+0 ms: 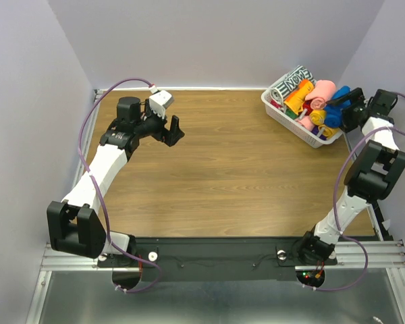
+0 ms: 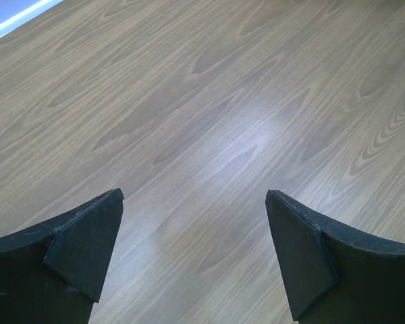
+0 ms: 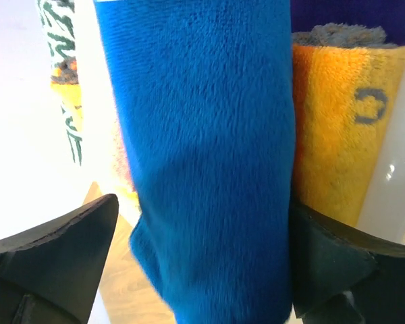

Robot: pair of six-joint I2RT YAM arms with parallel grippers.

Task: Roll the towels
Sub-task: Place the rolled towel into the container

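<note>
Towels: pink towel (image 1: 322,91) rolled, in basket (image 1: 290,121) at far right corner of desk (image 1: 223,155). Blue towel (image 3: 202,155) rolled, in the same basket, between right fingers (image 3: 61,250), which are spread wide and not clamping it. Left fingers (image 2: 74,250) wide, empty, over far left of desk. Rolling judged done; only withdrawal left. Writing: dark "C"-like mark on orange roll (image 3: 337,135); lettering on patterned roll (image 1: 291,81) illegible.

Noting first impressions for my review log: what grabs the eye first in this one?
A white basket crammed with bright rolled towels sits at the far right corner of the table. The right gripper stands open around a royal blue towel there. The left gripper hangs open over bare wood on the far left.
</note>
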